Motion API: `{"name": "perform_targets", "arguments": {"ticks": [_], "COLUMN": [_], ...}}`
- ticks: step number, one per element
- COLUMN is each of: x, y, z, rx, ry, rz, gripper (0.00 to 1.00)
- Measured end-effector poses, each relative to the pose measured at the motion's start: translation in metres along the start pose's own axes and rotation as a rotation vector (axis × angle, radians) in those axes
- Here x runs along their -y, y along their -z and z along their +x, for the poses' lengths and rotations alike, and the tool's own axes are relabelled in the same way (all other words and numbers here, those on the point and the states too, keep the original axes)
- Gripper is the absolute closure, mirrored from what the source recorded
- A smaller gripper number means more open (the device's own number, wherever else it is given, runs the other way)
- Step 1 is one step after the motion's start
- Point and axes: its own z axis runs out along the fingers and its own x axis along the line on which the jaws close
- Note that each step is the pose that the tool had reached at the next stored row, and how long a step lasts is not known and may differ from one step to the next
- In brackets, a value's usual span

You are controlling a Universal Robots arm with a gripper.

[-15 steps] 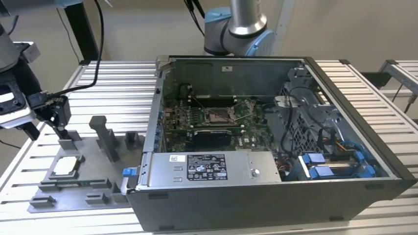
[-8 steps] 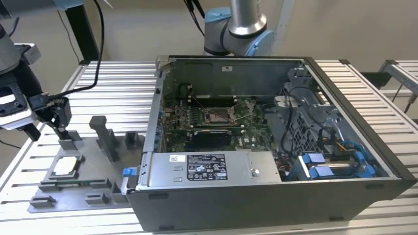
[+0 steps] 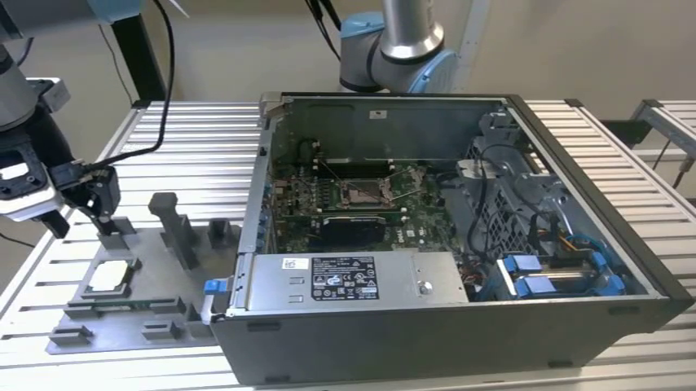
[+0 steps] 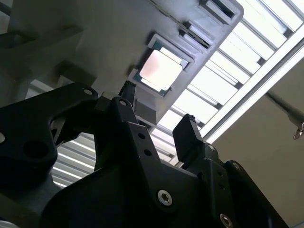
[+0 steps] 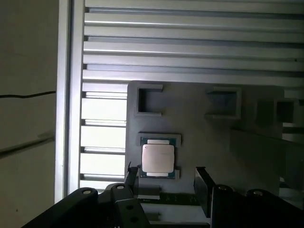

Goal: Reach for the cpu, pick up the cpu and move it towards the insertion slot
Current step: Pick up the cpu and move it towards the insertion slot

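Note:
The cpu [image 3: 110, 276] is a small square chip with a silvery top, lying flat in a recess of the grey plastic fixture [image 3: 152, 314] at the exterior view's left. My gripper [image 3: 81, 224] hangs open just above and behind it, with nothing between its fingers. Both wrist views show the cpu [image 4: 160, 71] [image 5: 158, 158] a short way beyond the black fingertips [image 4: 187, 127] [image 5: 201, 176], apart from them. The insertion slot [image 3: 360, 193], a metal-framed square socket, sits on the green board inside the open computer case [image 3: 566, 244].
Upright grey blocks [image 3: 174, 228] rise from the fixture between the cpu and the case wall. A second arm's base [image 3: 392, 49] stands behind the case. Blue drive brackets [image 3: 544, 273] and cables fill the case's right side. The slatted metal table [image 3: 207, 163] lies underneath.

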Motion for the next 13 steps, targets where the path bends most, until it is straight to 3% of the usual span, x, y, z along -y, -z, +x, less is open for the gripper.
{"name": "perform_targets", "arguments": {"ticks": [13], "x": [0.0020], "y": [-0.0114], "z": [0.0003], "rx": [-0.0002], "ry": [-0.003], "rz": [0.0002], "gripper": [0.00]}}
